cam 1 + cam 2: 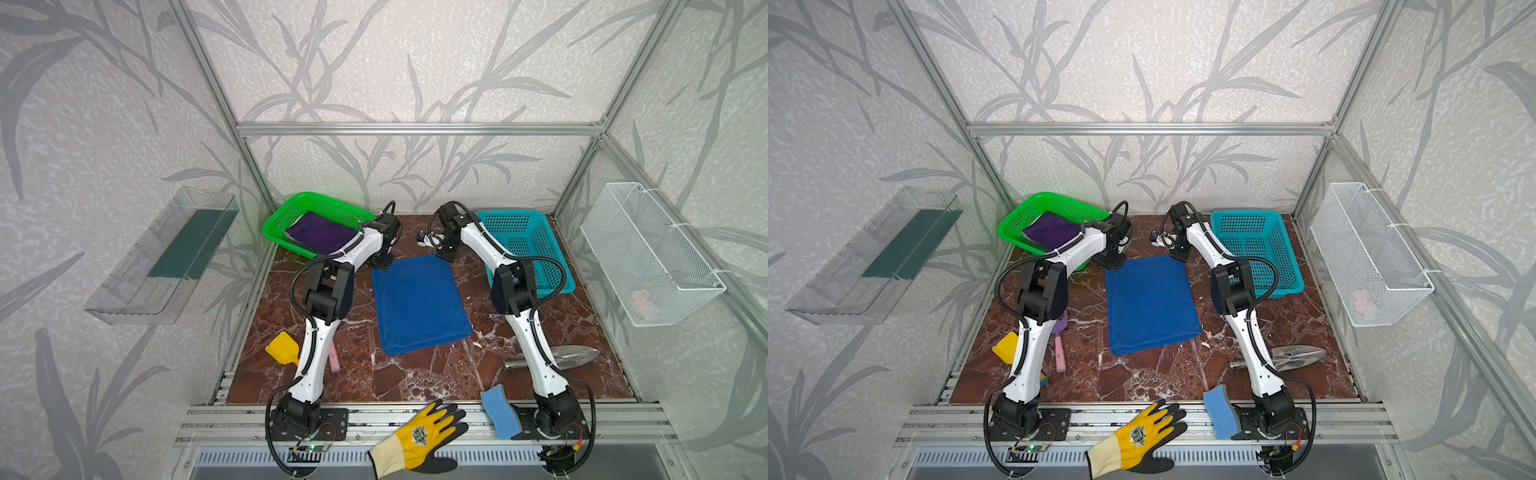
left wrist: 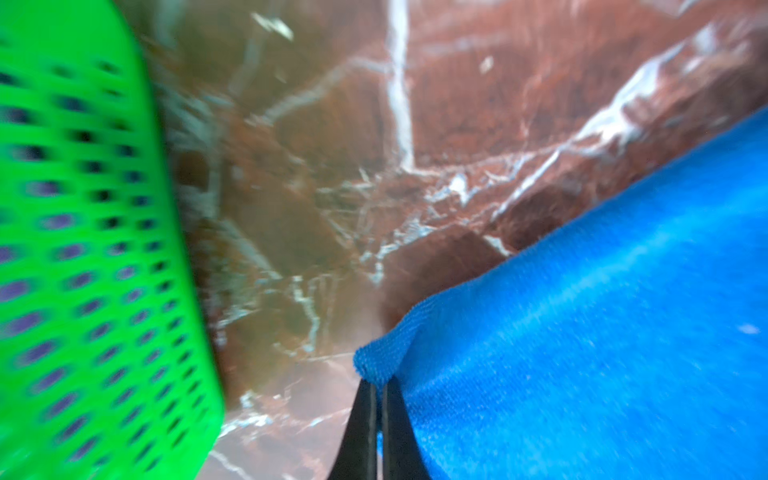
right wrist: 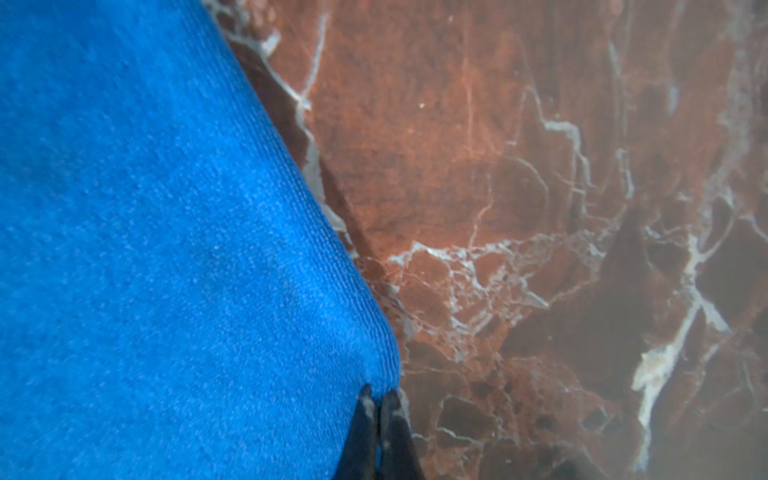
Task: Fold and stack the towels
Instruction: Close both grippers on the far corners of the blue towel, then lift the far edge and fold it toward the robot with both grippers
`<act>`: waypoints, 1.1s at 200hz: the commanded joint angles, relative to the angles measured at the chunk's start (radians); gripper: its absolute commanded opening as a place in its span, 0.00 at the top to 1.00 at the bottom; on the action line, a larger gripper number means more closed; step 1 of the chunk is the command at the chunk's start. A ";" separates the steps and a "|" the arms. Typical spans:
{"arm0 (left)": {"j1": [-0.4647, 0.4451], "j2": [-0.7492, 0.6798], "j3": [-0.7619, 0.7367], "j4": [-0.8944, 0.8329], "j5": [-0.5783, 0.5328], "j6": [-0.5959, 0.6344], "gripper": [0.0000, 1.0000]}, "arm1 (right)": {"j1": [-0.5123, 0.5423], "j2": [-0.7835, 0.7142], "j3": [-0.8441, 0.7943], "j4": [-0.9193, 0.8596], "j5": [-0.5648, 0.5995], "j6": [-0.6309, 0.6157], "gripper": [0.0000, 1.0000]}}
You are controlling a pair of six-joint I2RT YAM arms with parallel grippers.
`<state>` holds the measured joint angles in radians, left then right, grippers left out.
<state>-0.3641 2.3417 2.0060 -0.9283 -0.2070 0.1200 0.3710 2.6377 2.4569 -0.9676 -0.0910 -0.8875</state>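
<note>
The royal blue towel [image 1: 419,305] [image 1: 1150,305] lies folded in a flat rectangle in the middle of the marble table. My left gripper [image 1: 382,264] [image 2: 376,380] is at its far left corner, shut on a bunched tip of the cloth [image 2: 378,361]. At the far right corner my right gripper [image 1: 446,255] [image 3: 378,392] is shut on the towel's edge [image 3: 374,357]. The dark purple towel [image 1: 322,232] [image 1: 1052,228] lies folded in the green basket [image 1: 316,199] [image 2: 83,249], and a pale cloth edge [image 1: 1038,218] shows beneath it.
A teal basket [image 1: 536,257] stands at the back right. A yellow scoop [image 1: 282,348] and a pink handle [image 1: 334,361] lie front left, a metal trowel [image 1: 573,355] front right. A blue sponge [image 1: 500,411] and a yellow glove [image 1: 424,436] rest on the front rail.
</note>
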 commanded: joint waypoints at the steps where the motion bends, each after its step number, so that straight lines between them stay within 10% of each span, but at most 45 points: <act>1: 0.007 -0.150 -0.021 0.058 -0.046 0.017 1.00 | -0.006 -0.105 -0.064 0.062 -0.041 0.022 1.00; 220: 0.007 -0.449 -0.517 0.443 -0.170 0.016 1.00 | 0.006 -0.599 -0.882 0.678 -0.187 0.086 1.00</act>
<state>-0.3634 1.9816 1.5471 -0.5571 -0.3687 0.1387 0.3721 2.1101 1.6226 -0.3325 -0.2535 -0.8082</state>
